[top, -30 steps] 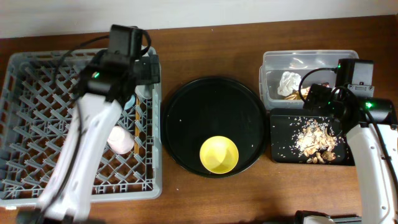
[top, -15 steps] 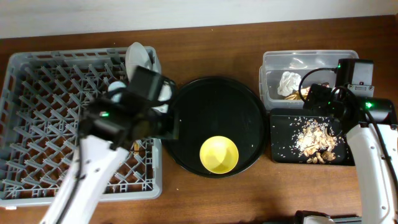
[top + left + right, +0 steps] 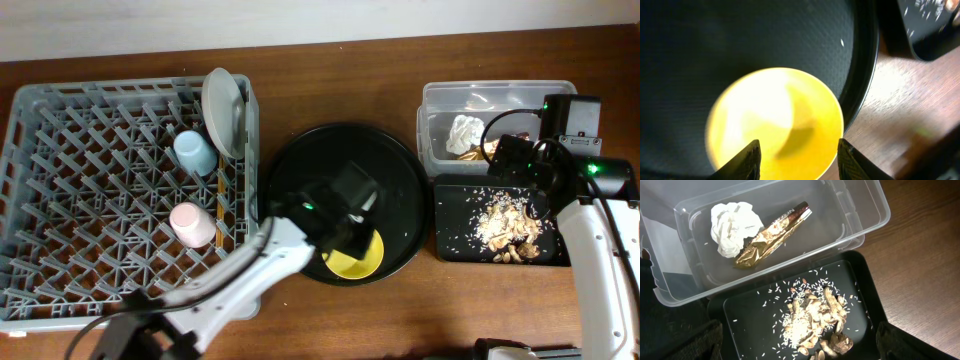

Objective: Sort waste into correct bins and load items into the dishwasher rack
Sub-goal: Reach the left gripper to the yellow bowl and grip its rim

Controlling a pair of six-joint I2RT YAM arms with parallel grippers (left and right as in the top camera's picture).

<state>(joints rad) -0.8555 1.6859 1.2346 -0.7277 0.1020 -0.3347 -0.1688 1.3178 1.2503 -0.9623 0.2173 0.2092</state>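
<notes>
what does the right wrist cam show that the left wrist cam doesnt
Only the right wrist view: the clear tub holding the crumpled napkin and the gold wrapper, and the food scraps piled in the black rectangular tray. Only the left wrist view: the yellow bowl on the round black tray, with the open left gripper over its near edge. Both: the wooden table and the black rectangular tray, though the left wrist view catches just a corner of it.

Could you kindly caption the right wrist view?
Napkin and gold wrapper in the clear tub; food scraps scattered in the black tray.
</notes>
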